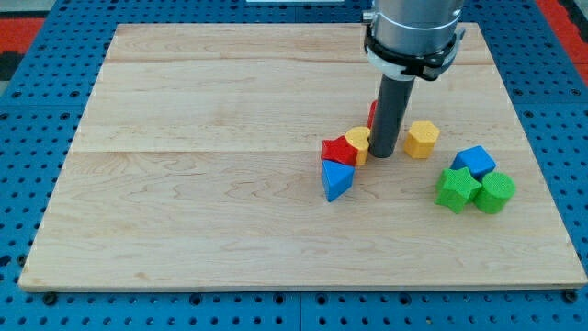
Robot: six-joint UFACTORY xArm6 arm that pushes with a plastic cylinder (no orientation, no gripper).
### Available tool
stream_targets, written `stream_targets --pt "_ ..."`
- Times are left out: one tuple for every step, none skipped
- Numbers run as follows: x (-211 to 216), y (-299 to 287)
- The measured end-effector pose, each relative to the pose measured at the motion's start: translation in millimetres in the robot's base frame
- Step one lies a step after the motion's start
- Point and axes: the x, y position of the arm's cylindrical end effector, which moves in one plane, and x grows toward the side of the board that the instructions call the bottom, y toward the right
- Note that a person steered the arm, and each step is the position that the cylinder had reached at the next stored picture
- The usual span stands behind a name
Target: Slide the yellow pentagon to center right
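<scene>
My tip (pixel 382 154) rests on the wooden board (pixel 211 211), right of centre. A yellow pentagon-like block (pixel 422 139) stands just to the right of the tip, a small gap away. A second yellow block (pixel 358 142) of unclear shape touches the tip's left side and is partly hidden by the rod. A red block (pixel 338 150) lies against that yellow block on its left. A blue triangular block (pixel 336 179) sits just below the red one. A sliver of another red block (pixel 372 112) shows behind the rod.
A blue block (pixel 473 160), a green star (pixel 456 188) and a green rounded block (pixel 495 192) cluster together at the lower right. Blue pegboard (pixel 37 83) surrounds the board.
</scene>
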Motion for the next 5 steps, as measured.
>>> stream_targets --pt "8 1" --pt "14 12" --pt "15 23" --pt "15 43" --pt "16 65"
